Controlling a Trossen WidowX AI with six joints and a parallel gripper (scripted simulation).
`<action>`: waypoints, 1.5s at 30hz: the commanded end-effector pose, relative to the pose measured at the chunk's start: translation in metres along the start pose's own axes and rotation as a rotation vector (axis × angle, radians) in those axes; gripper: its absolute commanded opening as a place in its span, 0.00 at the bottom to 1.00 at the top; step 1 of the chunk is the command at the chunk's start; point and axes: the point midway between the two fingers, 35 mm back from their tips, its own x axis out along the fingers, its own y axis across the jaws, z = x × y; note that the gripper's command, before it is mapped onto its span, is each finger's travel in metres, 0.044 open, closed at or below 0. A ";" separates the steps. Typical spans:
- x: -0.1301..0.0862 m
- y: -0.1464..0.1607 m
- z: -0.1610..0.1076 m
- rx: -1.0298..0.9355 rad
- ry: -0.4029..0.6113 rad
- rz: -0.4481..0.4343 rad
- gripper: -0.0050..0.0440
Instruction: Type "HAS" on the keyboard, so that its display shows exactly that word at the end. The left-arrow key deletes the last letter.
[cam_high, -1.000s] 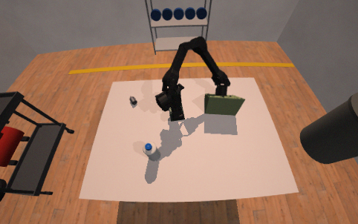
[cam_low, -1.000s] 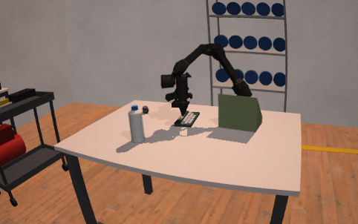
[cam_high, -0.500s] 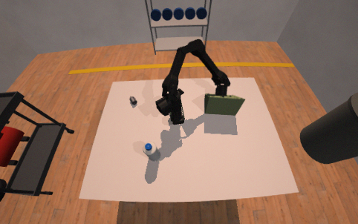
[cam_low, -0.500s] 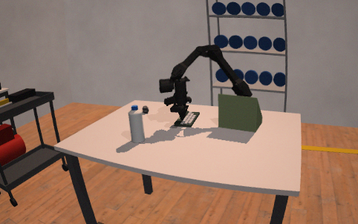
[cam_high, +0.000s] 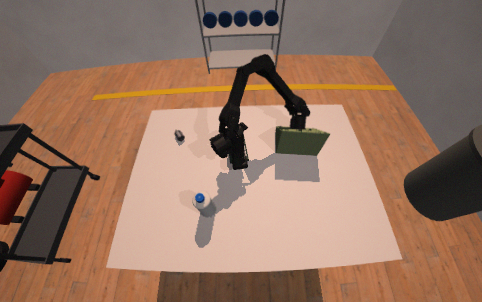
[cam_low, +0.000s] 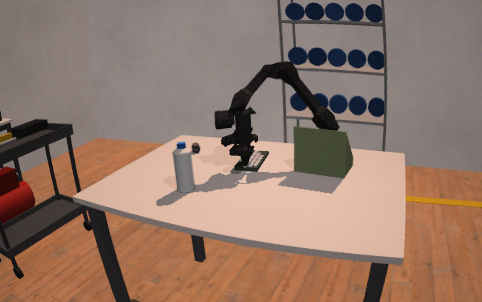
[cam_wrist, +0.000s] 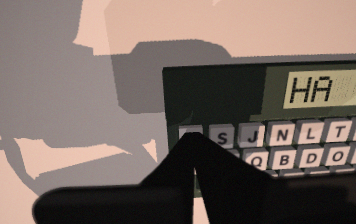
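Observation:
The small dark green keyboard lies on the white table; it also shows in the exterior view under the arm. Its display reads "HA". My gripper is shut and empty, its closed fingertips low over the top-left corner of the key block. The tip covers the first key of the top row, just left of the S key; I cannot tell whether it touches. In the top view the gripper points down and hides most of the keyboard.
A green wedge-shaped box stands right of the keyboard. A white bottle with a blue cap stands near the front left, and a small dark object lies at the back left. A black cart stands beside the table.

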 end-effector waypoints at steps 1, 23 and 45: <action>0.000 0.000 0.002 0.005 -0.006 0.004 0.00; 0.003 -0.001 0.000 0.000 -0.002 0.000 0.00; -0.017 -0.001 0.009 0.026 -0.031 0.022 0.00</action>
